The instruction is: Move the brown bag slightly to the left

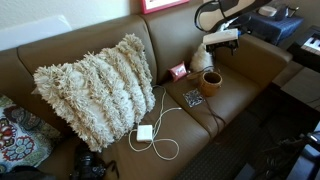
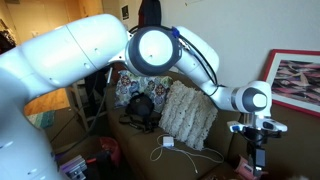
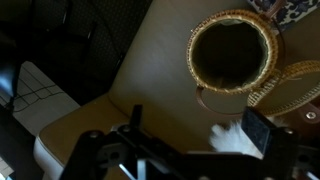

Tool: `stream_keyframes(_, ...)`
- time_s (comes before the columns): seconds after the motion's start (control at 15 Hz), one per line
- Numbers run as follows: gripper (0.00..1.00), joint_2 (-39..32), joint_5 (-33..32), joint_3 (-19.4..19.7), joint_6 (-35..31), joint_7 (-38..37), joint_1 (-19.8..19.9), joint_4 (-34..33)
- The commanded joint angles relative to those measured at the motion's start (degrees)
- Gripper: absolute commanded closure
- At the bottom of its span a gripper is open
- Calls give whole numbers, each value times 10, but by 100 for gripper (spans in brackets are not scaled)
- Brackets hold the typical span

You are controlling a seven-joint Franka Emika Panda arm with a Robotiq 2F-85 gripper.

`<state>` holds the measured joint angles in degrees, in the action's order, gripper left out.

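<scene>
Two fingers (image 3: 262, 132) wide apart, hand (image 3: 198, 135) empty above the brown bag (image 3: 232, 52)

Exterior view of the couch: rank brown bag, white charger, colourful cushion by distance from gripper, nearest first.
1. brown bag, right under the gripper.
2. white charger, mid-seat beside the fluffy pillow.
3. colourful cushion, opposite end of the couch.

My arm (image 2: 70, 70) is glossy white, rounded, dark-ringed at the joints. At six o'clock my gripper (image 3: 198, 135) is black.
</scene>
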<state>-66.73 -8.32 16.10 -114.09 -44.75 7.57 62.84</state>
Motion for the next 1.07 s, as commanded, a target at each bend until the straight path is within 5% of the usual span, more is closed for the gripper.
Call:
stream_keyframes(0.0,0,-26,13,-6,0,12,8,-10)
stream_keyframes(0.33,0,-56,34,-26,-16,58,36,-36)
stream_keyframes(0.73,0,-58,120,-96,-3,153,76,-43)
stream_keyframes(1.0,0,-82,154,-90,12,195,84,-61)
